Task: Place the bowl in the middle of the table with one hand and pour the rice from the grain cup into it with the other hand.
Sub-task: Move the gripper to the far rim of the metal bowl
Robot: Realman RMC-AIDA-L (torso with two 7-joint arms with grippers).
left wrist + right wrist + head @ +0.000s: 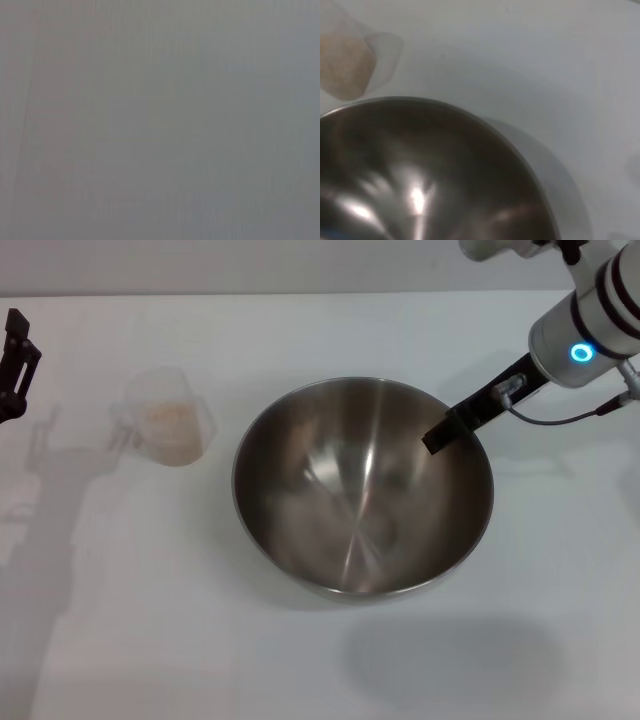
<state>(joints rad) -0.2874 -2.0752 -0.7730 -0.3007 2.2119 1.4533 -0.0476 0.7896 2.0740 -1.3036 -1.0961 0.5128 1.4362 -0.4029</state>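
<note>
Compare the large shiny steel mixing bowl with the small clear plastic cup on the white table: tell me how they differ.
Size: the steel mixing bowl is much wider than the clear plastic cup.
Material: the bowl is opaque and reflective, while the cup is see-through and faint against the white table.
Contents: the bowl is empty, while the cup holds pale beige rice.
Contact: the right gripper is at the bowl's rim; nothing touches the cup.
Both stand upright on the table.

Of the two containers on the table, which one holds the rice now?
The grain cup, the small clear one left of the bowl, holds the rice. The wide steel bowl is empty.
</note>
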